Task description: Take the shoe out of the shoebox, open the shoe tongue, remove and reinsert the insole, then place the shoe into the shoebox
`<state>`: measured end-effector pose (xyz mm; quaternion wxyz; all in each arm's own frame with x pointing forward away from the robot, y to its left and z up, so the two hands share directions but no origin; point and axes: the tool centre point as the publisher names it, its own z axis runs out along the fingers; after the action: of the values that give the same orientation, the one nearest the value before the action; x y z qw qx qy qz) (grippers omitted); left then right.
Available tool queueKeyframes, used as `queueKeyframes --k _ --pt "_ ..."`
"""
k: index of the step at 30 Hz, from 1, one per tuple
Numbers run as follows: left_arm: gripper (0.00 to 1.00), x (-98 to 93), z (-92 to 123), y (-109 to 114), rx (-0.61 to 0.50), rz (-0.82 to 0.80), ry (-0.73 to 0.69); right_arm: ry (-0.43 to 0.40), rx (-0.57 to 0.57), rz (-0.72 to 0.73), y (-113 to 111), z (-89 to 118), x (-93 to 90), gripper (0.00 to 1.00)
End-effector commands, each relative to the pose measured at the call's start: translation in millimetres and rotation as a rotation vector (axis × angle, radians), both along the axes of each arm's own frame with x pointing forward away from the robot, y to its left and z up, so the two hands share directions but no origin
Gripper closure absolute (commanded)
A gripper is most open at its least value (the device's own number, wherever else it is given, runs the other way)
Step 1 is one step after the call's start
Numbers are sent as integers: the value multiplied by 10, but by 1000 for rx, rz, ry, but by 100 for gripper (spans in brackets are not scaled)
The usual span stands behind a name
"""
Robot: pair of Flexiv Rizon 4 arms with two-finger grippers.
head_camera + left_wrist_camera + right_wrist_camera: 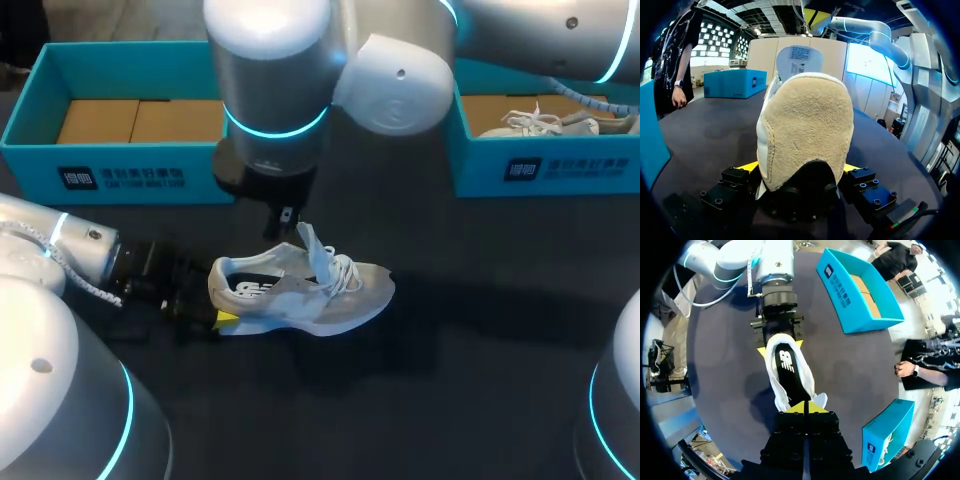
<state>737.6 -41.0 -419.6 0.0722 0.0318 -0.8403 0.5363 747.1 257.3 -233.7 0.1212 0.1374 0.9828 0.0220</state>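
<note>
A pale grey and white shoe (pixel 320 295) stands upright on the dark table (pixel 460 380), toe to the right. Its dark insole (pixel 788 365) lies inside. My left gripper (pixel 218 318) is at the heel (pixel 805 135), with one yellow fingertip (pixel 749 166) against each side of it. The tongue (pixel 306 242) stands pulled up. My right gripper (pixel 805 408) hangs just above the tongue (pixel 799 56) with its tips pressed together; I see nothing pinched between them.
A teal shoebox (pixel 40 120) with a bare cardboard floor stands at the back left. A second teal shoebox (pixel 560 170) at the back right holds another shoe (pixel 545 122). My right arm's big joints hang over the back middle.
</note>
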Motion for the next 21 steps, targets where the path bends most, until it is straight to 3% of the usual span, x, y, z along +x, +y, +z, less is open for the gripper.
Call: queueKeyframes --k 1,8,21 --pt "100 3 -18 3 0 0 0 14 -58 24 42 -72 42 100" --pt "100 3 -18 3 0 0 0 11 -73 98 150 -279 143 100" --pt "100 3 -18 3 0 0 0 125 -42 229 306 -729 176 100"
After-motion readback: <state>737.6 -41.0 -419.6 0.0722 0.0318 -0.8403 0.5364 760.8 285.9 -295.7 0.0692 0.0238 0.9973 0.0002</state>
